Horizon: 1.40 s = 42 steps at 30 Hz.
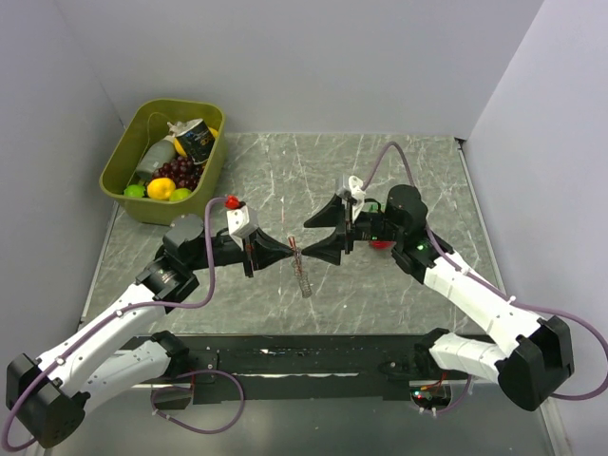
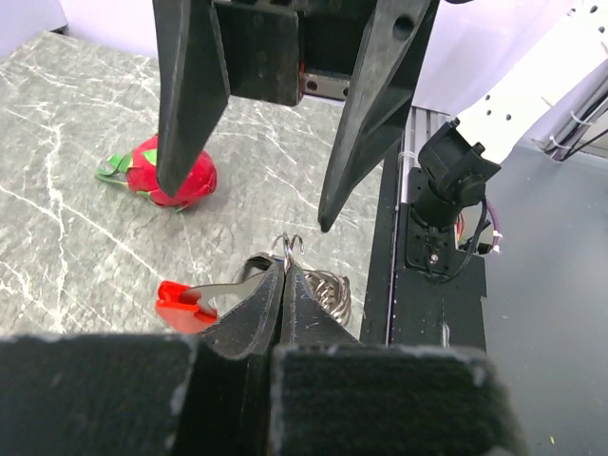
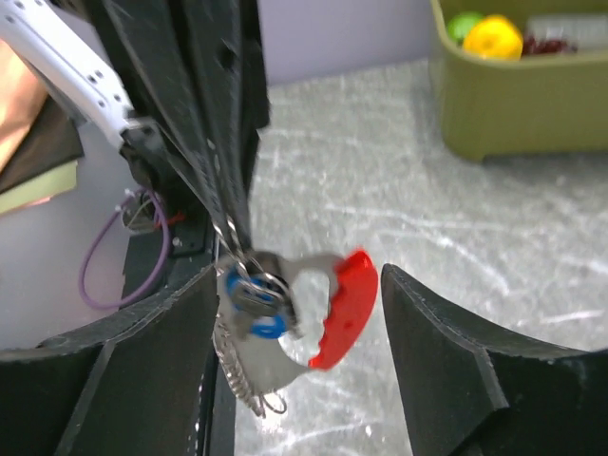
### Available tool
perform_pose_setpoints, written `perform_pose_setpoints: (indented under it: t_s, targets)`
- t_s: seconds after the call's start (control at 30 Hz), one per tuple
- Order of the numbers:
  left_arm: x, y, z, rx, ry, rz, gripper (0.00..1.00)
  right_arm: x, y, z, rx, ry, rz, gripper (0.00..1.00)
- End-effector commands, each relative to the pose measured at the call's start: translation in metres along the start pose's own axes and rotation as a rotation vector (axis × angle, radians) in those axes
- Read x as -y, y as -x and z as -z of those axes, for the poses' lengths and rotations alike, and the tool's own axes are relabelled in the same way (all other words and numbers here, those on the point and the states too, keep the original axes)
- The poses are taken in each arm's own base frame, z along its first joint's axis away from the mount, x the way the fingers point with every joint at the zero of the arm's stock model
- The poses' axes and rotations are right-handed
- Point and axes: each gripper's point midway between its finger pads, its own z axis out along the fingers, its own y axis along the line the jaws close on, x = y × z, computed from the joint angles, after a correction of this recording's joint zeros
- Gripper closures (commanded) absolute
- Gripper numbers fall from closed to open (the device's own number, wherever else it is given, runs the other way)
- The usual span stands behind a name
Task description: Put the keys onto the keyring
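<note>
Grey, white-veined stone tabletop (image 1: 285, 171) fills my overhead feed, with pale walls around it. At far left I see an olive-green plastic bin (image 1: 116, 161) holding toy fruit. Moving right, my left gripper (image 2: 283, 277) is pinched tight on the silvery rings of the keyring (image 3: 347, 304), a red curved clip with a bunch of metal chain. It holds the keyring above the middle of the table, and the chain dangles below. On the right wrist feed a tiny key with a bright blue head (image 3: 264, 328) sits among those rings, though I cannot tell whether it is threaded on. My right gripper (image 1: 320, 237) stands wide, one finger on either side of the clip. Just behind it a round red toy fruit with green leaves (image 2: 204, 176) lies on the table.
</note>
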Motion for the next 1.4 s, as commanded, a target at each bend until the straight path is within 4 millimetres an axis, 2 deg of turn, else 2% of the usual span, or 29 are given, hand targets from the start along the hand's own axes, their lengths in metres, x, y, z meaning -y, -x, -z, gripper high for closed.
perform_pose_setpoints:
  t_s: [0.0,0.1,0.2,0.33,0.4,0.43,0.53,0.7,0.83,0.97,1.2,1.23,1.27,1.3,1.33,1.37]
  targets:
    - [0.011,0.023,-0.002,0.064,-0.054,-0.057,0.99,-0.003,0.027,-0.002,0.075,0.018,0.053,0.23]
    - [0.010,0.023,-0.002,0.066,-0.052,-0.057,0.99,-0.004,0.024,-0.005,0.073,0.033,0.038,0.23]
    - [0.011,0.024,-0.002,0.070,-0.054,-0.060,0.99,-0.003,0.019,-0.009,0.060,0.059,0.014,0.27]
    - [0.011,0.025,-0.002,0.071,-0.050,-0.061,0.99,-0.008,0.016,-0.015,0.048,0.112,-0.007,0.42]
    - [0.011,0.025,-0.002,0.071,-0.051,-0.063,0.99,-0.010,0.015,-0.018,0.045,0.127,-0.010,0.46]
    - [0.011,0.025,-0.002,0.071,-0.051,-0.063,0.99,-0.009,0.013,-0.019,0.041,0.130,-0.015,0.58]
    - [0.011,0.025,-0.002,0.074,-0.048,-0.065,0.99,-0.011,0.013,-0.020,0.039,0.152,-0.028,0.77]
    - [0.010,0.024,-0.002,0.073,-0.042,-0.062,0.99,-0.014,0.013,-0.021,0.037,0.173,-0.037,0.82]
    - [0.010,0.024,-0.004,0.071,-0.048,-0.058,0.99,-0.018,0.013,-0.021,0.032,0.202,-0.041,0.99]
    - [0.009,0.021,-0.005,0.064,-0.052,-0.052,0.99,-0.028,0.021,-0.018,0.055,0.239,-0.025,1.00]
    - [0.006,0.018,-0.007,0.040,-0.036,-0.039,0.99,-0.024,0.021,-0.016,0.040,0.198,-0.018,1.00]
    - [0.005,0.021,-0.007,0.036,-0.031,-0.041,0.97,-0.019,0.016,-0.017,0.015,0.167,-0.029,1.00]
    - [0.005,0.021,-0.006,0.029,-0.025,-0.055,0.86,-0.015,0.013,-0.017,0.000,0.148,-0.036,1.00]
    - [0.002,0.018,-0.004,0.007,-0.005,-0.045,0.79,-0.012,0.011,-0.017,-0.015,0.132,-0.035,1.00]
    - [0.002,0.024,-0.003,0.006,0.000,-0.056,0.71,-0.005,0.012,-0.017,-0.025,0.099,-0.010,1.00]
    - [0.003,0.025,-0.001,-0.004,-0.002,-0.080,0.59,-0.006,0.004,-0.015,-0.060,0.102,-0.027,1.00]
